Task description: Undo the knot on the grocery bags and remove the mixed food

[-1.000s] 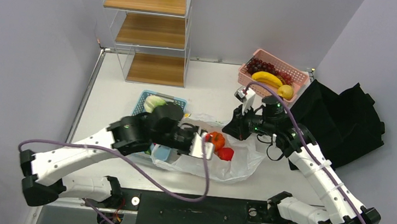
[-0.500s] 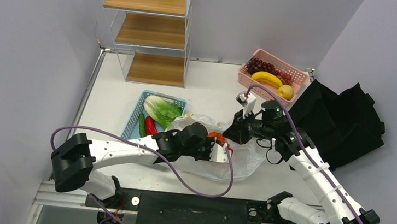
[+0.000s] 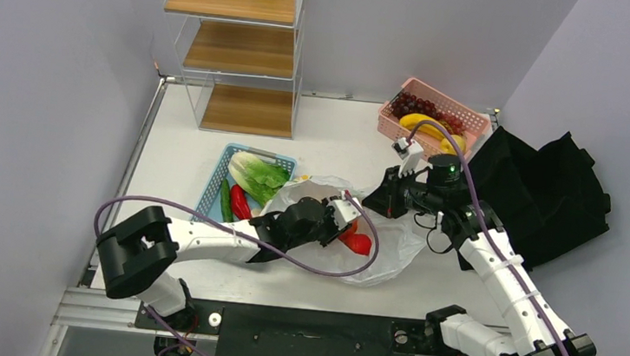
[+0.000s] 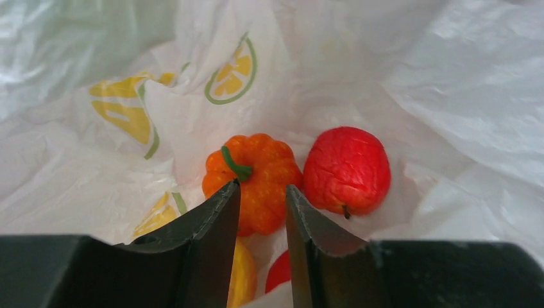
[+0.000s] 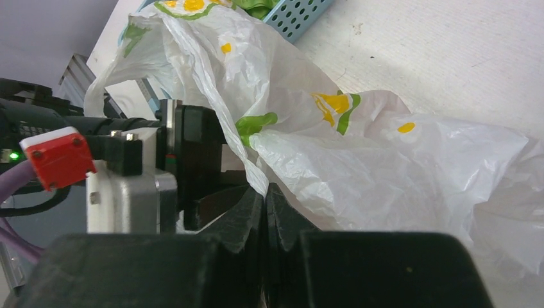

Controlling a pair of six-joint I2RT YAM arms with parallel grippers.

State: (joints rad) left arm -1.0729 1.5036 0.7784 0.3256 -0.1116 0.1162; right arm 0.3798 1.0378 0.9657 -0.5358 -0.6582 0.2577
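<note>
The right gripper (image 5: pixel 264 199) is clamped shut on the rim of the grocery bag (image 5: pixel 385 160), lifting it so the mouth gapes, while the left gripper (image 4: pixel 263 188), jaws partly open and empty, points inside at the pumpkin (image 4: pixel 256 160) lying beside an apple (image 4: pixel 346 170).

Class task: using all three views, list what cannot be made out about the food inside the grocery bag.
- Left wrist view: a yellow item and a red item below the pumpkin are cut off by the left fingers.
- Top view: the left arm and grocery bag hide most food.
- Right wrist view: the bag's film hides all food.
</note>
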